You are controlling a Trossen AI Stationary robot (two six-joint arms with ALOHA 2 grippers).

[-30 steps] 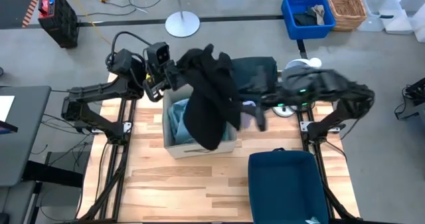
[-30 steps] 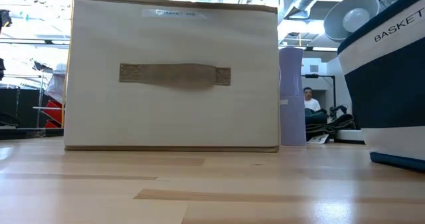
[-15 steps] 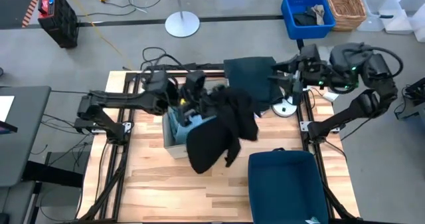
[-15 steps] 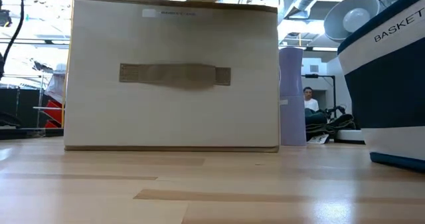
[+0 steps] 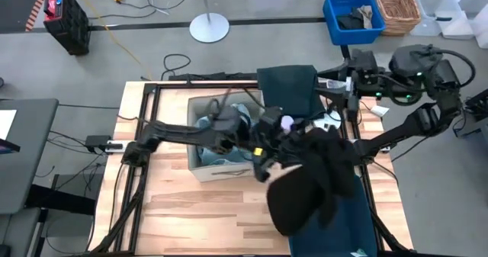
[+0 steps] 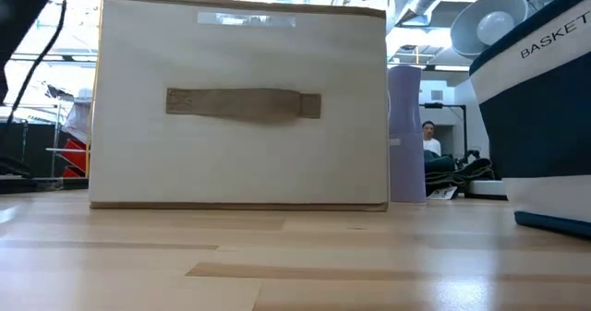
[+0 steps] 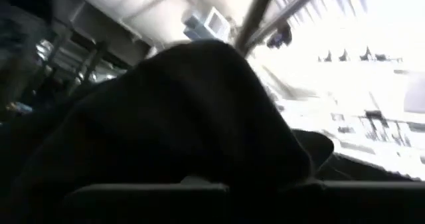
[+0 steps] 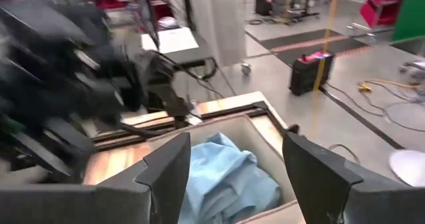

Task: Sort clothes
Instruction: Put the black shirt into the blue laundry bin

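Observation:
My left gripper (image 5: 284,144) reaches across the beige box (image 5: 200,165) and is shut on the black garment (image 5: 311,182), which hangs over the navy bin (image 5: 364,228). The black cloth covers about the lower half of the left wrist view (image 7: 186,124). The pale blue-grey garment (image 8: 226,174) lies inside the box. The dark green garment (image 5: 288,88) lies on the table's far part, to the right of the box. My right gripper (image 8: 239,181) is open and empty, high at the table's far right (image 5: 329,85). No turquoise garment shows plainly. My left gripper holds the black garment by its upper part (image 5: 296,146). The cloth itself hides the fingers in both views. The garment hangs slack below and beyond the gripper. It is bunched, clear of the table and above the navy bin.
In the low view the beige box (image 6: 245,108) stands in the middle, with the navy bin (image 6: 545,117) to its right. Beyond the table's far right are a blue crate (image 5: 352,14) and a wicker basket (image 5: 397,5). Bare wood (image 5: 221,215) lies near the front edge.
My left gripper has swept the black garment from above the beige box toward the table's right and near edges. The garment now hangs over the navy bin. My right arm has drawn back from the table's middle to the far right.

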